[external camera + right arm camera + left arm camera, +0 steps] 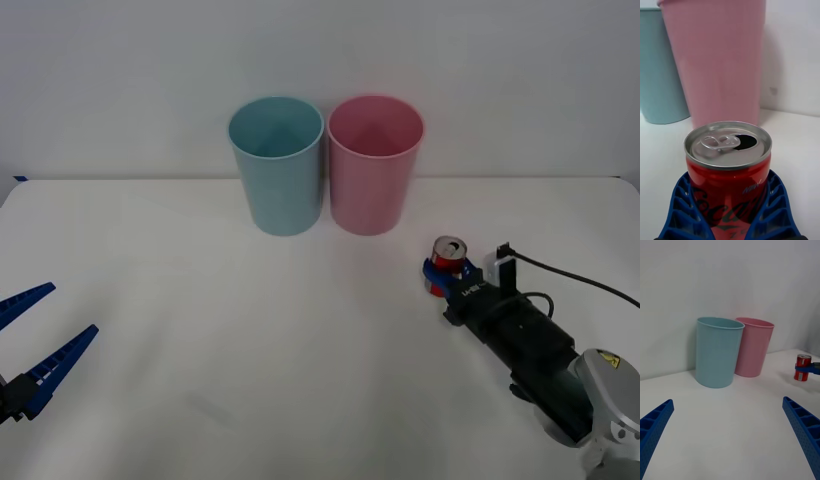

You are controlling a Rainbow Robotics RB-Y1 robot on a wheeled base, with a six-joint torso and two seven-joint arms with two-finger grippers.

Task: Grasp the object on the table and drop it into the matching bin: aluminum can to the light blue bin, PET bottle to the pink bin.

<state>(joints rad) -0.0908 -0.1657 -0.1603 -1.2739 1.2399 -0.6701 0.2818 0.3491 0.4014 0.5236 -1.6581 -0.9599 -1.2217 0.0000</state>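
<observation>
The aluminum can [449,249] is red with a silver top and is held upright above the white table [250,350], to the right of and in front of the pink bin [373,170]. My right gripper [440,268] is shut on it, and its blue fingers [677,210] curve against both sides of the can [728,176]. The light blue bin [277,170] stands just left of the pink one, almost touching it. My left gripper [72,310] hangs open at the table's left edge, far from the can [802,360].
Both bins stand upright with open mouths near the table's back edge, in front of a plain white wall. A black cable [570,272] trails from the right wrist. Wide bare tabletop lies between the two arms.
</observation>
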